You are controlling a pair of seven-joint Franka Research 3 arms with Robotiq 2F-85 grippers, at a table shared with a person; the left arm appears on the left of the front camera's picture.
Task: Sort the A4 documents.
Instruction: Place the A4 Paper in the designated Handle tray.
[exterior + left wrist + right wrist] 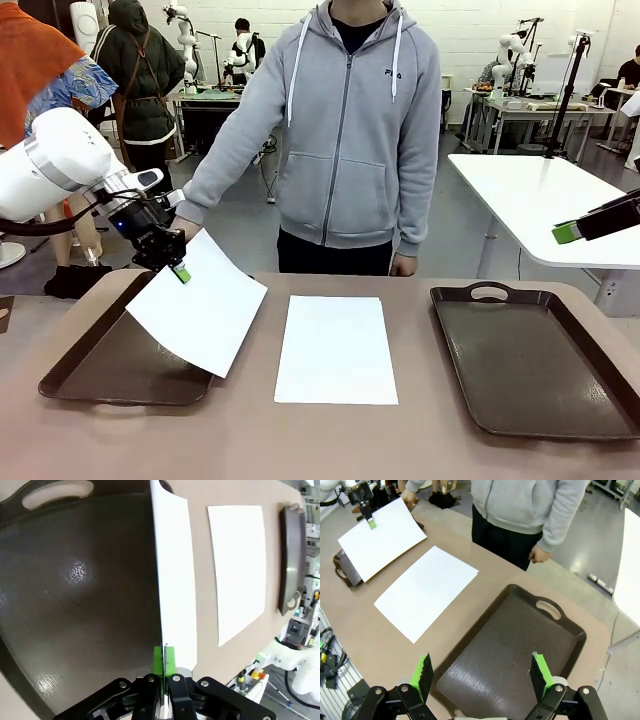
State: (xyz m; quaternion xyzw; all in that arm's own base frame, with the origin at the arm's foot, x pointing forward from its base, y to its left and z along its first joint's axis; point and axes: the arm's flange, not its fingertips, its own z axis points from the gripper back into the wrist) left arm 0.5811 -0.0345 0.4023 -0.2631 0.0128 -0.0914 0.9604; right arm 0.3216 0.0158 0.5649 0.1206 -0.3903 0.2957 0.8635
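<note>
My left gripper (178, 270) is shut on the far edge of one A4 document (200, 312), holding it tilted above the left brown tray (100, 370). In the left wrist view the green pads (158, 661) pinch that sheet (175, 580) edge-on. The person's hand (187, 229) is right behind the same sheet. A second A4 document (335, 348) lies flat on the table between the trays; it also shows in the right wrist view (426, 591). My right gripper (480, 677) hangs open high above the right tray (510, 650), at the right edge of the front view (566, 233).
The right brown tray (535, 365) holds nothing. A person in a grey hoodie (350, 130) stands at the far side of the table. A white table (540, 200) stands behind on the right.
</note>
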